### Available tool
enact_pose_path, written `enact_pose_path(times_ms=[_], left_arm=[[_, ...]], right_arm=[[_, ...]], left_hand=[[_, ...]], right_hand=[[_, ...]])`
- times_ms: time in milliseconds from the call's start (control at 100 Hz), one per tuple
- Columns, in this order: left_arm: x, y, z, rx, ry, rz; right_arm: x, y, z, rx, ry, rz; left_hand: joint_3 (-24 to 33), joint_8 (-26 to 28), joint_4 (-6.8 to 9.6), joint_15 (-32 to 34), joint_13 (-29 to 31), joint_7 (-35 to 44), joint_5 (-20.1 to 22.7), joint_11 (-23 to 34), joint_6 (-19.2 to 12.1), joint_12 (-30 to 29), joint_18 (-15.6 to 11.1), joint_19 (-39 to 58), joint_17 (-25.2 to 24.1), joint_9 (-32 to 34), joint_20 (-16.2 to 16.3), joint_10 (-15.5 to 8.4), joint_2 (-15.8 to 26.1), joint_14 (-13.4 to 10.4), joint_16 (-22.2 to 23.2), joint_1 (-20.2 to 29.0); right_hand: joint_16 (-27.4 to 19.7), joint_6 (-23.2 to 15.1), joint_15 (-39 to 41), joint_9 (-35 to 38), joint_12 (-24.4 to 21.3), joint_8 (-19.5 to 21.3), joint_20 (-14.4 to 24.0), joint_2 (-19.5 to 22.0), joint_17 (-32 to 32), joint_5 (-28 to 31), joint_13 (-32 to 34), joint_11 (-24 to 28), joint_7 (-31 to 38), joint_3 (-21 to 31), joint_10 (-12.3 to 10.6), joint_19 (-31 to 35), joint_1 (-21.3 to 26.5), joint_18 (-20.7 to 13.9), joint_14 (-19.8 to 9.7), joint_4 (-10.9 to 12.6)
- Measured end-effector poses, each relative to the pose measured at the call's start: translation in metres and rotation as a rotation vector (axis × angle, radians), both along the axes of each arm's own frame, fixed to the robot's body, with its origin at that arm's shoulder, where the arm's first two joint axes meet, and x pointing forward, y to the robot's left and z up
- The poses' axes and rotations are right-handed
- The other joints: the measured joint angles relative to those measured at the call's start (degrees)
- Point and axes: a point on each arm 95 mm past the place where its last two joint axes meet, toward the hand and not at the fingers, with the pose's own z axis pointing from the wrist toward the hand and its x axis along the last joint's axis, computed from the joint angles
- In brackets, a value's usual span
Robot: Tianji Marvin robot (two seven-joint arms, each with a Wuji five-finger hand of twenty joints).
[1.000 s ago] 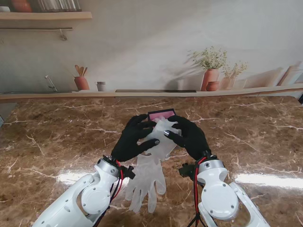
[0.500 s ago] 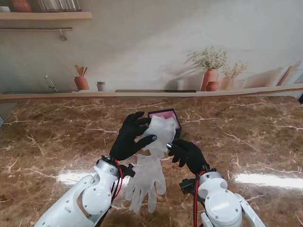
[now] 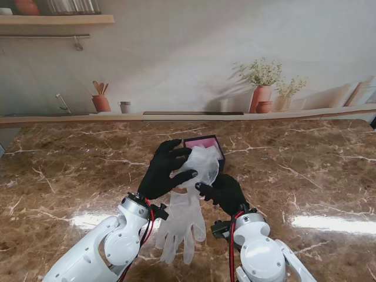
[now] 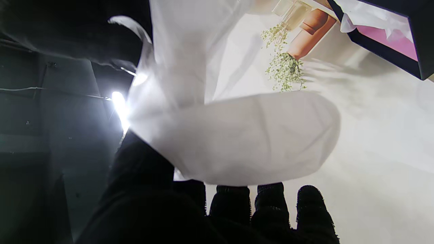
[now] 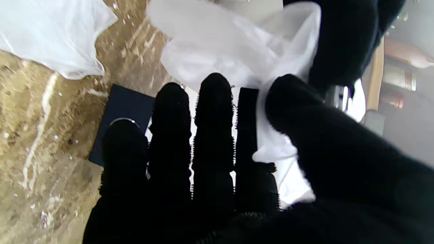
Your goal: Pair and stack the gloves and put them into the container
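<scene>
Here, a broad brown marble-patterned table is seen from the stand. At its middle, thin translucent white plastic gloves are held up, bunched, over a small dark square box with a pink inside, likely so they can be lowered in. Another glove lies flat on the table, nearer to me. The black-gloved left hand is open against the bunch. The black-gloved right hand is pinching the thin plastic. A little white film already lies in the box.
</scene>
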Motion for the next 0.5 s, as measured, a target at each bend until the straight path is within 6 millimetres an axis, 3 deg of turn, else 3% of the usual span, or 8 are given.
enact_pose_path(times_ms=[90,190,300,360,390,430,500], left_arm=[[0.000,0.002,-0.001,0.011,-0.002,0.003],[0.001,0.005,-0.002,0.019,0.005,0.006],[0.000,0.008,-0.003,0.034,0.005,0.005],[0.000,0.008,-0.004,0.034,0.005,0.003],[0.000,0.008,-0.004,0.035,0.004,0.003],[0.000,0.008,-0.004,0.040,0.001,0.003],[-0.001,0.008,-0.004,0.048,-0.007,0.003]], right_arm=[[0.001,0.000,0.005,-0.040,-0.066,-0.006],[0.004,-0.003,0.012,-0.167,-0.235,0.020],[0.009,-0.008,0.015,-0.234,-0.363,0.041],[0.013,-0.011,0.017,-0.222,-0.368,0.043],[0.014,-0.013,0.017,-0.198,-0.354,0.045],[0.016,-0.015,0.018,-0.156,-0.331,0.051],[0.017,-0.015,0.020,-0.129,-0.319,0.059]], left_hand=[[0.00,-3.01,0.56,0.00,0.00,-0.02,0.00,0.00,-0.07,0.00,0.00,0.00,0.00,-0.01,-0.03,0.00,0.00,0.00,0.00,-0.04],[0.11,-9.34,1.15,0.00,0.00,-0.03,-0.01,0.00,-0.68,-0.88,0.00,0.00,0.00,-0.01,0.06,0.00,-1.89,0.00,0.00,-0.20],[0.11,-12.12,1.15,0.00,0.00,-0.02,-0.01,0.00,-1.43,-1.32,0.01,0.00,0.00,-0.01,1.43,0.00,-2.37,0.00,0.00,-0.25],[0.44,-12.97,1.15,0.00,0.00,-0.01,-0.01,0.00,-1.47,-1.46,0.02,0.00,0.00,-0.01,2.04,0.00,-2.63,0.00,0.00,-0.29],[6.07,-13.19,1.15,0.00,0.00,0.08,0.00,0.00,-1.52,-1.46,0.06,0.00,0.00,-0.01,2.65,0.00,-4.36,0.00,0.00,-3.26],[9.28,-12.85,1.15,0.00,0.00,0.67,-0.01,0.00,-1.52,-1.46,0.10,0.00,0.00,-0.01,2.79,0.00,-5.43,0.00,0.00,-4.51],[11.23,-12.73,1.14,0.00,0.00,0.89,-0.01,0.00,-1.52,-1.46,0.10,0.00,0.00,-0.01,2.81,0.00,-6.03,0.00,0.00,-5.59]], right_hand=[[0.10,-0.04,0.66,0.07,0.92,1.71,0.00,0.91,0.00,-0.01,0.00,0.01,1.26,2.55,0.00,0.66,-0.45,0.01,0.00,-1.19],[0.72,-0.09,1.35,0.47,1.89,7.57,0.00,0.90,-0.04,0.58,0.00,0.04,1.19,3.49,0.00,1.34,-0.58,0.44,0.00,-1.58],[0.73,-0.09,1.37,1.47,2.25,8.18,0.01,-0.09,0.42,2.12,0.00,-0.06,0.40,4.77,0.00,1.39,-1.22,0.68,0.01,-1.66],[0.73,-0.09,0.55,1.53,1.51,4.41,0.01,-0.47,0.47,2.64,0.00,-1.85,0.35,5.19,0.04,1.39,-1.74,0.73,0.35,-1.66],[0.73,-0.03,-0.31,1.53,-0.36,0.50,0.01,0.19,0.47,2.66,0.00,-2.53,0.34,4.91,0.17,1.39,-2.42,1.22,0.65,-1.60],[0.73,0.98,-1.48,1.35,-3.02,-2.78,0.01,2.45,0.46,3.00,0.00,-4.15,-1.81,3.75,0.82,1.39,-6.37,1.43,0.82,-1.60],[0.73,3.05,-2.65,1.23,-5.45,-3.01,0.01,4.42,0.38,3.35,0.00,-5.19,-10.03,2.26,1.09,1.39,-10.68,1.48,1.21,-1.41]])
